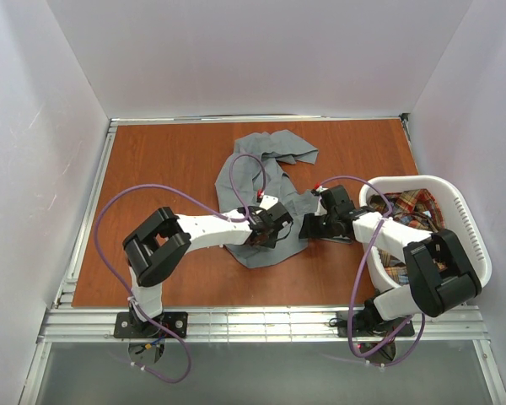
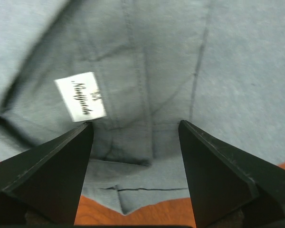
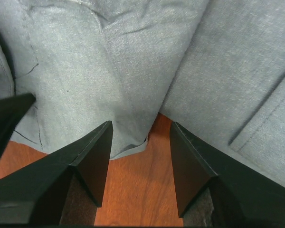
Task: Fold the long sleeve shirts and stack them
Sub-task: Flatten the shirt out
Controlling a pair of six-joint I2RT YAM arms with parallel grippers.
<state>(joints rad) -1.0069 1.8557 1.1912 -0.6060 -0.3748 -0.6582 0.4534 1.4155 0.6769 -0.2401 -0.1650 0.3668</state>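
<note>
A plain grey long sleeve shirt (image 1: pixel 261 173) lies crumpled in the middle of the brown table (image 1: pixel 160 169). A plaid one (image 1: pixel 415 211) sits in the basket. My left gripper (image 1: pixel 276 228) is down on the grey shirt's near part. In the left wrist view its jaws (image 2: pixel 135 124) stand open over the cloth (image 2: pixel 180 57), close to a white neck label (image 2: pixel 80 97), with the hem between them. My right gripper (image 1: pixel 309 224) faces it from the right. It is open (image 3: pixel 141 124) too, with a corner of grey cloth (image 3: pixel 109 61) at its fingertips over bare wood.
A white slotted laundry basket (image 1: pixel 413 180) stands at the right, close beside the right arm. White walls close in the table on three sides. A metal rail (image 1: pixel 261 325) runs along the near edge. Purple cables loop over both arms.
</note>
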